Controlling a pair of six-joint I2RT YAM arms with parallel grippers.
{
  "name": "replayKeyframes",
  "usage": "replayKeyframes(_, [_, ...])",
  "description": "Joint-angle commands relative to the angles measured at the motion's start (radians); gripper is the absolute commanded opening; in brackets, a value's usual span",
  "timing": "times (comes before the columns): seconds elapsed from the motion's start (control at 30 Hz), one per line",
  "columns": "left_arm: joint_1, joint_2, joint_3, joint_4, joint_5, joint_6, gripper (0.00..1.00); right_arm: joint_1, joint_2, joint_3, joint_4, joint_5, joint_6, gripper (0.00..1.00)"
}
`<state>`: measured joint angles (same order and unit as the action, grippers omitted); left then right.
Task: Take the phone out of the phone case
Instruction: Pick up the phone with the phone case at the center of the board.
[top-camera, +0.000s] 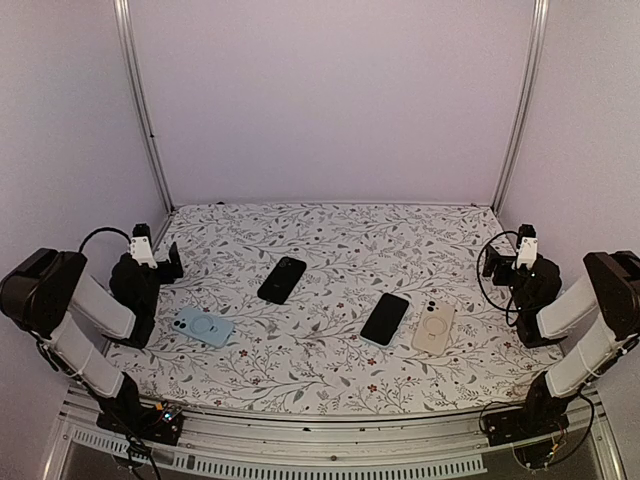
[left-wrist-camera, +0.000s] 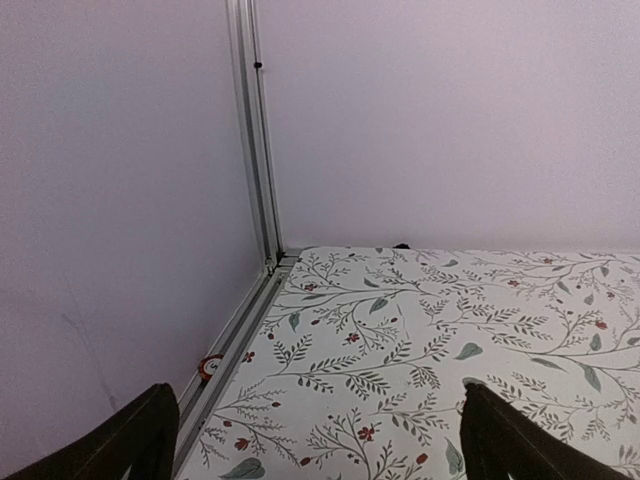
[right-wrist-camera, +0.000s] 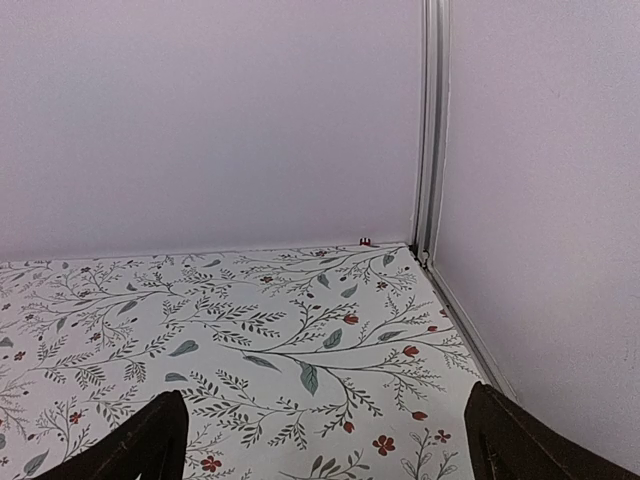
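Observation:
Two dark phones lie on the floral cloth in the top view: one (top-camera: 281, 279) left of centre, back up with its camera showing, and one (top-camera: 385, 318) right of centre, screen up. I cannot tell which sits in a case. A light blue case (top-camera: 203, 326) lies at the near left and a beige case (top-camera: 434, 327) beside the right phone. My left gripper (top-camera: 168, 262) hovers at the left edge, open and empty, and its fingers (left-wrist-camera: 140, 440) frame bare cloth. My right gripper (top-camera: 494, 262) hovers at the right edge, open and empty, its fingers (right-wrist-camera: 520, 445) spread wide.
Lilac walls enclose the table on three sides, with aluminium posts in the back corners (top-camera: 140, 110) (top-camera: 520, 110). A small red disc (left-wrist-camera: 209, 367) lies in the left rail. A small red item (right-wrist-camera: 367, 242) sits at the back right corner.

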<state>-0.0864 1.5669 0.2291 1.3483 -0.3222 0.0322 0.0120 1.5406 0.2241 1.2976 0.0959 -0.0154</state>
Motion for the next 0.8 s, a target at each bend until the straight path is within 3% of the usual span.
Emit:
replayKeyframes(0.0, [0.013, 0.009, -0.002, 0.017, 0.008, -0.006, 0.99, -0.004, 0.005, 0.017, 0.007, -0.006, 0.011, 0.99])
replayKeyframes(0.43, [0.009, 0.006, -0.003, 0.025, -0.009, 0.001, 0.99, -0.004, 0.005, 0.017, 0.006, -0.005, 0.011, 0.99])
replayKeyframes(0.5, [-0.001, -0.030, 0.017, -0.053, -0.027, -0.004, 0.99, -0.005, 0.002, 0.021, -0.010, 0.017, 0.010, 0.99])
replayKeyframes(0.6, [-0.034, -0.089, 0.125, -0.288, -0.143, 0.005, 0.99, 0.033, -0.080, 0.089, -0.201, 0.090, -0.003, 0.99])
replayKeyframes(0.7, [-0.074, -0.175, 0.215, -0.440, -0.153, 0.013, 0.99, 0.097, -0.142, 0.138, -0.301, 0.171, -0.052, 0.99])
replayKeyframes(0.77, [-0.100, -0.252, 0.265, -0.563, -0.078, -0.049, 0.99, 0.135, -0.182, 0.162, -0.358, 0.201, -0.069, 0.99])
